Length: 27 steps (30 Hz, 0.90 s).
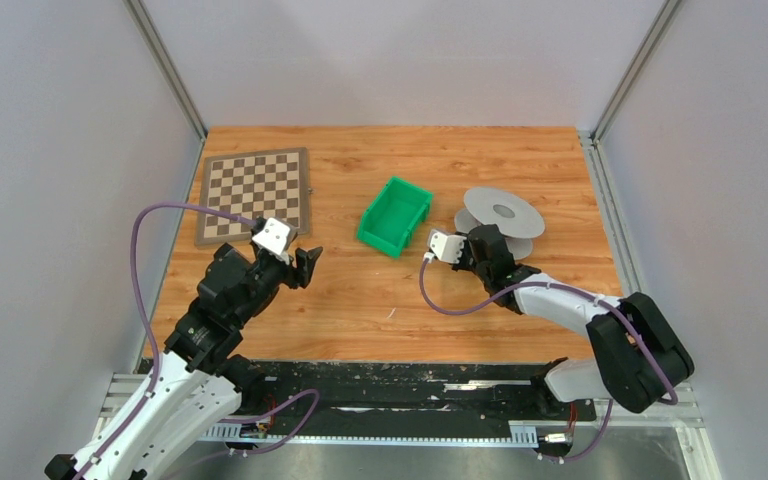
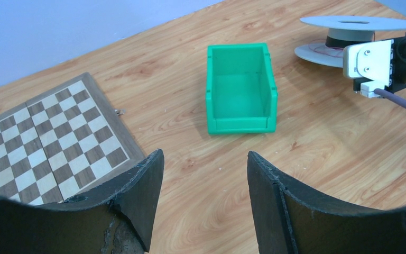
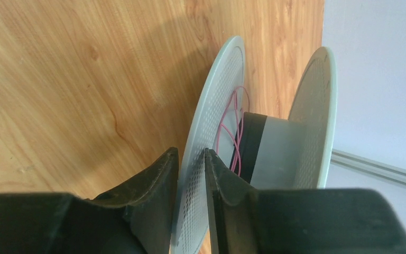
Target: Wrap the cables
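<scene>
A: Starting at the right arm's jaws: we see them pressed onto the rim of the disc (image 3: pixel 211 90) nearer the desk (image 1: pixel 360 310), 1 finger on each face. So they hold the spool (image 3: pixel 277 153), not the wire.

B: Agreed. The cables (image 3: pixel 226 124) show as a thin pinkish strand, a few loose loops against the dark hub between the 2 discs. We'd judge this step as steadying the spool, with winding not yet begun.

A: The left arm's jaws are spread wide with nothing between them, at about 9 o'clock from the desk's middle. The spool lies between 2 and 3 o'clock, well apart from them.

B: So the next move calls for the left arm to cross past the green bin (image 2: pixel 240 87), find the strand's free end and lead it round the hub. The chessboard (image 2: pixel 42 143) at 10 o'clock plays no part.

A: We can't make out any free end. From above the strand doesn't show at all, and the right arm covers the spool's near edge.

B: The right wrist view also cuts off part of both discs, so we cannot tell how much wire sits there.
</scene>
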Motion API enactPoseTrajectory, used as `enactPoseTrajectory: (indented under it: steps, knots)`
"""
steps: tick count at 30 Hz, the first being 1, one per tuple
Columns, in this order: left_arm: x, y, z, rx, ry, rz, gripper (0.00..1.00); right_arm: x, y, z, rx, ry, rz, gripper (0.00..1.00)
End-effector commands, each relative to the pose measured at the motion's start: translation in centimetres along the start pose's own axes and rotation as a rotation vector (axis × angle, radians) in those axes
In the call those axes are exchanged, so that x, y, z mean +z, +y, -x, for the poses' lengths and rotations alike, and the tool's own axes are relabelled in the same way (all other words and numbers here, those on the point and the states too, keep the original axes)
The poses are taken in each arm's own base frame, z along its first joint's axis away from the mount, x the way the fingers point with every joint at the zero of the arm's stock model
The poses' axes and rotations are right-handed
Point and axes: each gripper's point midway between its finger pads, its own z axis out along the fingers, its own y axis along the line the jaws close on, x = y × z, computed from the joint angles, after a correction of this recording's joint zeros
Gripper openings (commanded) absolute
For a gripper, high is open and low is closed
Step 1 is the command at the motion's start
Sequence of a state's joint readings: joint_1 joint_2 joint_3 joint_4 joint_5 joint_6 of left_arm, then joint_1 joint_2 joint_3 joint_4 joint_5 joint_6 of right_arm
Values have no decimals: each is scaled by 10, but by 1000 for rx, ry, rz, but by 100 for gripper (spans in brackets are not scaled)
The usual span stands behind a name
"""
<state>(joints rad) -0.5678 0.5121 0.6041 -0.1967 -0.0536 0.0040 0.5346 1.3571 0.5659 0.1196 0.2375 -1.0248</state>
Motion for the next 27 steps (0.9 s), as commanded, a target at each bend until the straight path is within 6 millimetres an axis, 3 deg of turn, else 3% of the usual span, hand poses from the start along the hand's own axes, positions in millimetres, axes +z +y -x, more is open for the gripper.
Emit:
enactPoseTrajectory:
  steps: [1,13,18,27]
  knots:
    - [-1,2,14,-9,-57,8,67,6,-5,2,29,-2,-55,28]
    - [-2,4,16,-10,-70,18,67,21,28,-8,60,59,-4,31]
    - [-4,6,16,-10,-72,31,68,16,39,-2,34,49,30,39]
    - [-4,6,16,-11,-73,31,68,0,44,11,41,39,100,41]
